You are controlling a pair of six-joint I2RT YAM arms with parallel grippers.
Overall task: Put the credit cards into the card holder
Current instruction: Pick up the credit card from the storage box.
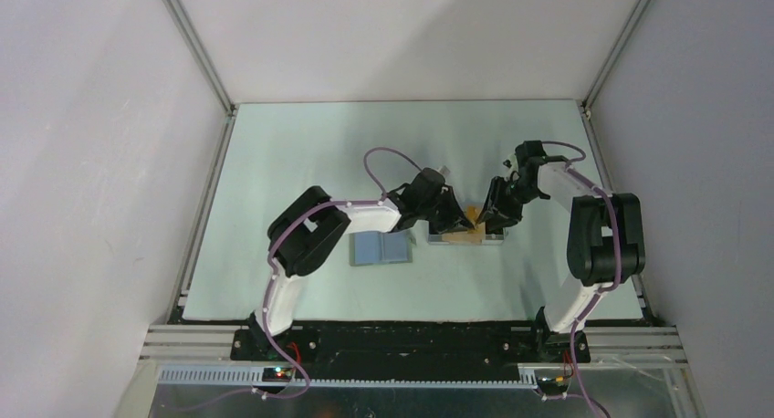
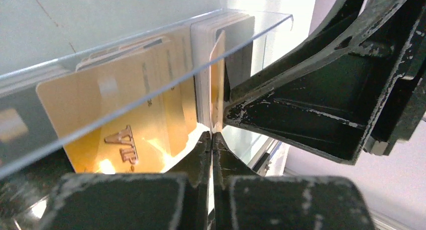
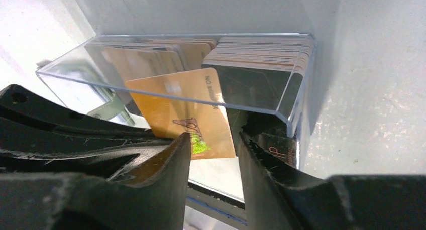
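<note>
On the pale bench (image 1: 301, 153), the left claw (image 2: 212, 139) pinches a thin orange-gold plastic credit card (image 2: 217, 79) over the clear plastic tray (image 2: 271, 26), right claw (image 3: 213, 139) half-open; best lifted straight.

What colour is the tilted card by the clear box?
Orange-gold, with a shiny green patch. The tilted card shows best in the right wrist view.

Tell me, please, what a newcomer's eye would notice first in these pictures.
In the middle of the table, a clear tray of orange-gold cards draws the eye. There the left claw is shut on the edge of one gold card, which is tilted up out of the stack. The right claw stands open close beside it. The open card holder lies flat to the left of the tray.
</note>
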